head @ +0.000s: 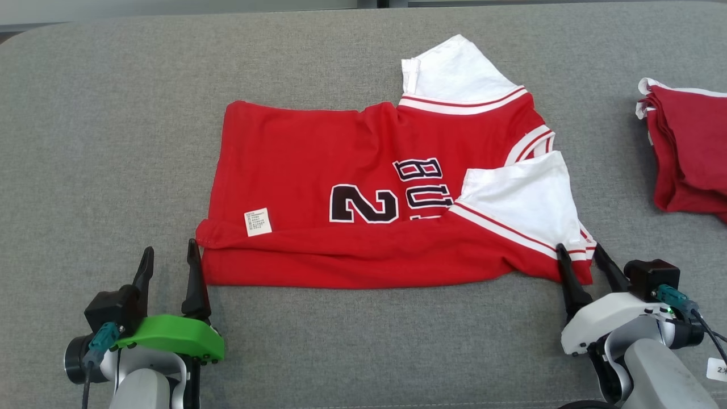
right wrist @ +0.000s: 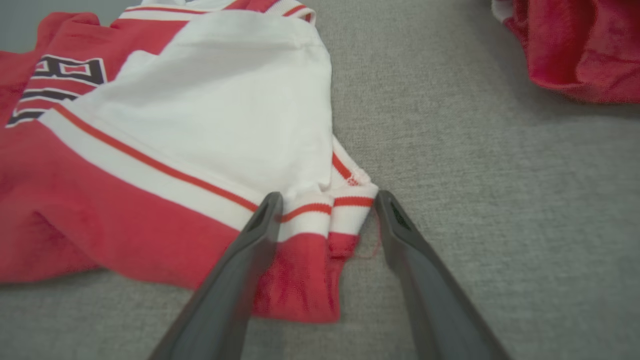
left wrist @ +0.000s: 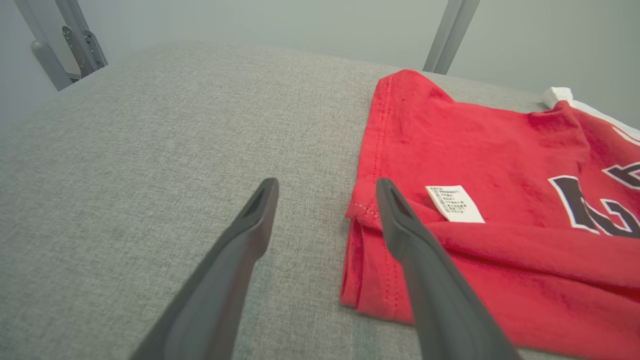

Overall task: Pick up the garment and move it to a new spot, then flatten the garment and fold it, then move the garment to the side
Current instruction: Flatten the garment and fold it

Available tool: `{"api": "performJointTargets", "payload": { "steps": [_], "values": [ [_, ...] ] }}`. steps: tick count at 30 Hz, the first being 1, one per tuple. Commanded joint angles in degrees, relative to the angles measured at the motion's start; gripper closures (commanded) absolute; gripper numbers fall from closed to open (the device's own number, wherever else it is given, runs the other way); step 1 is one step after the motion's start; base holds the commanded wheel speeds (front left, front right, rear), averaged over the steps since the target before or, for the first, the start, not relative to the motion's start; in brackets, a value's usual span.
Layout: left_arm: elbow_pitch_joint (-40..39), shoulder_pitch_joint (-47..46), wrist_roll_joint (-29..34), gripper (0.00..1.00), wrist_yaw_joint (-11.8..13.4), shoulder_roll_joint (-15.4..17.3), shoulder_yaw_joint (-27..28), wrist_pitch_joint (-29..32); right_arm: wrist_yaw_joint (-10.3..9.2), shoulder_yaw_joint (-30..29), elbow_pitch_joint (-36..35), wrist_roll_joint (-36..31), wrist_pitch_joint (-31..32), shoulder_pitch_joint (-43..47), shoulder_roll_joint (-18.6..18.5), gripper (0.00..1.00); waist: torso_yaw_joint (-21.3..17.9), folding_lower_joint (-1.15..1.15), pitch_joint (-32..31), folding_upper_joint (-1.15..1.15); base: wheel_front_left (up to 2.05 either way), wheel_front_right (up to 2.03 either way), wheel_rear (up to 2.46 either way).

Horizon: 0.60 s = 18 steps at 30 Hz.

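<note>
The garment (head: 341,187), a red jersey with white sleeves and black lettering, lies on the grey cushion with its near edge folded up over itself. A white care label (head: 257,222) shows near its left hem. My left gripper (head: 170,254) stands open at the garment's near left corner (left wrist: 370,260), its right finger (left wrist: 400,225) over the hem. My right gripper (head: 579,253) stands open at the near right corner, with the striped sleeve cuff (right wrist: 330,210) lying between its fingers, which do not pinch it.
A pile of folded red clothes (head: 687,153) sits at the right edge of the grey cushion (head: 113,142). Metal frame posts (left wrist: 450,30) rise beyond the cushion's far side in the left wrist view.
</note>
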Motion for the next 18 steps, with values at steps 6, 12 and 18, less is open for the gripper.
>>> {"api": "performJointTargets", "payload": {
  "steps": [6, 12, 18],
  "values": [
    [0.0, 0.8, -1.1, 0.0, -0.3, 0.3, 0.0, 0.0, -0.06, 2.0, 0.5, 1.8, 0.6, -0.6, -1.7, 1.0, -0.1, 0.0, 0.1, 0.0, 0.0, 0.0, 0.0],
    [2.5, 0.2, -2.4, 0.0, -1.8, 0.3, -1.3, 0.0, -0.06, -0.4, -1.8, 1.7, 0.3, -1.6, -4.0, 1.0, -0.5, 0.0, 0.1, 0.0, 0.0, 0.0, 0.0],
    [5.3, -0.8, -3.7, 0.0, -2.8, 0.3, -2.2, 0.0, -0.06, -0.1, -2.9, 1.2, 0.3, -2.3, -4.5, 1.0, -0.9, 0.0, 0.1, 0.0, 0.0, 0.0, 0.0]
  ]
}}
